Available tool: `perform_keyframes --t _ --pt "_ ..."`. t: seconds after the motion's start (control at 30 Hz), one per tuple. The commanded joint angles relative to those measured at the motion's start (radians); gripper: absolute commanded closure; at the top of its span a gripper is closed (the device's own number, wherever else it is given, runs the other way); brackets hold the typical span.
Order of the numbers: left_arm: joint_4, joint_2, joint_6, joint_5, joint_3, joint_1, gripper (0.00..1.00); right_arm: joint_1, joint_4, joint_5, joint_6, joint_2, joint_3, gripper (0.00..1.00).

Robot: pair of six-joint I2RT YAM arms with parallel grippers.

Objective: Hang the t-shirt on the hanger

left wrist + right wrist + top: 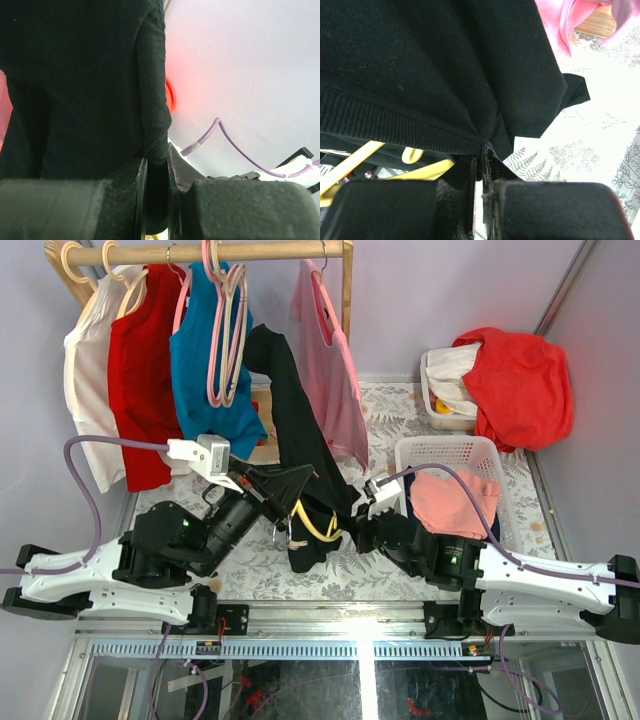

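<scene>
The black t-shirt (296, 430) stretches as a long dark band from near the clothes rail down to between the two arms. My left gripper (287, 480) is shut on a fold of it, and black cloth (80, 90) fills the left wrist view down to the gripper (156, 167). My right gripper (357, 516) is shut on the shirt's ribbed edge (395, 125), pinched at the gripper (482, 152). Part of the yellow hanger (316, 527) shows at the shirt's lower end. In the right wrist view the hanger's bars (350, 166) run under the cloth. Its hook shows in the top view.
A wooden rail (200, 252) at the back carries white, red, teal (205, 360) and pink (335, 370) shirts and pink hangers (228, 330). A white basket (448, 452) with pink cloth stands behind the right arm. Behind it a tub holds red cloth (520, 380). The tabletop (250, 575) is fern-patterned.
</scene>
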Motion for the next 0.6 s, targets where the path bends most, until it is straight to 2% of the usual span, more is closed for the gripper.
perform_keyframes --t 0.0,0.23,0.4,0.57 --pt "0.514 -0.097 0.014 0.016 0.029 0.004 1.0 0.0 -0.249 0.077 -0.035 0.073 -0.082 1.0" --pt "0.592 -0.11 0.029 0.021 -0.003 0.005 1.0 0.005 -0.218 0.065 -0.045 0.073 -0.104 1.0" --pt "0.717 -0.128 0.06 0.025 -0.068 0.005 1.0 0.051 -0.214 0.08 -0.024 0.079 -0.117 1.0" --pt "0.774 -0.118 0.093 0.03 -0.072 0.004 1.0 0.077 -0.214 0.092 -0.009 0.101 -0.118 1.0"
